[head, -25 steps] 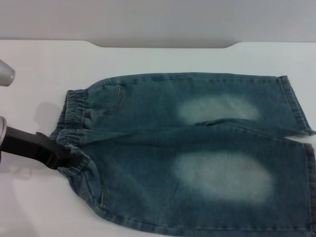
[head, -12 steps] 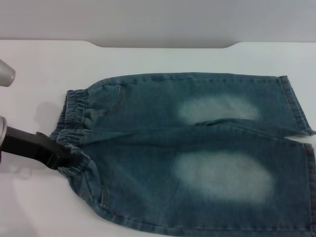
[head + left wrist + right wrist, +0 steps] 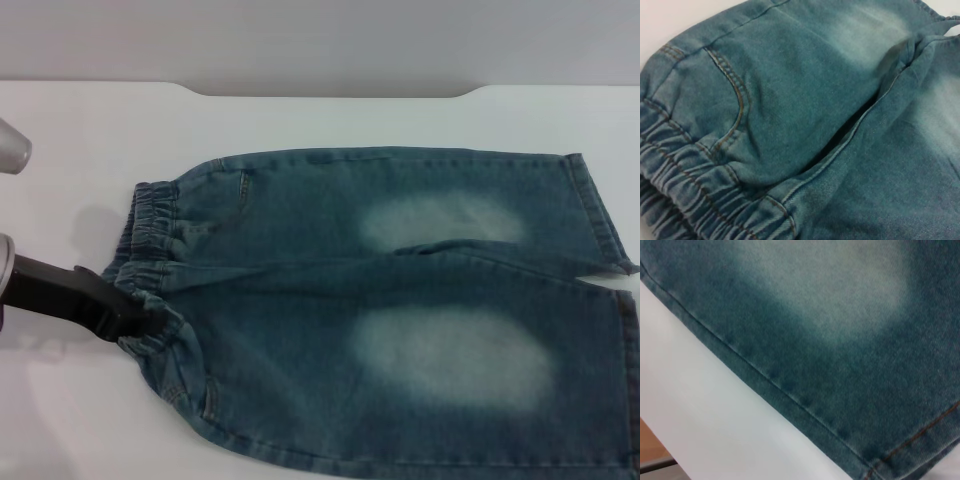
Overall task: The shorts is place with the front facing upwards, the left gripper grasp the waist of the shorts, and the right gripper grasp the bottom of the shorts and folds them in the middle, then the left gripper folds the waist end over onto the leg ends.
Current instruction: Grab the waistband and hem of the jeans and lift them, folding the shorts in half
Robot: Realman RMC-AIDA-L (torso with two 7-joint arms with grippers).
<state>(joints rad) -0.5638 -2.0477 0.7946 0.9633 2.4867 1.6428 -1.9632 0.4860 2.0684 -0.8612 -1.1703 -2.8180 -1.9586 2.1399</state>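
The shorts (image 3: 400, 300) are laid flat on the white table (image 3: 80, 130), front up, w/ two pale faded patches on the legs. The elastic waistband (image 3: 150, 240) is seen at approx. 9 o'clock in the head view, the leg hems (image 3: 605, 215) at 3 o'clock, reaching the pic's edge.

The left gripper (image 3: 140, 318) is stretched in from approx. 8 o'clock and met w/ the waistband at its near end; the tips are pressed into the gathered fabric, apparently pinched on it, though the fingers themselves are hidden by the denim. In the left wrist view only cloth is shown up close: the gathered waistband (image 3: 695, 200), a stitched pocket curve (image 3: 735, 105) and the centre seam (image 3: 850, 130) w/ a dark fold beside it.

The right gripper is not seen in any view. In the right wrist view a stitched side edge of the shorts (image 3: 790, 395) is shown lying on the table (image 3: 705, 415), w/ a faded patch (image 3: 840, 285) above it.
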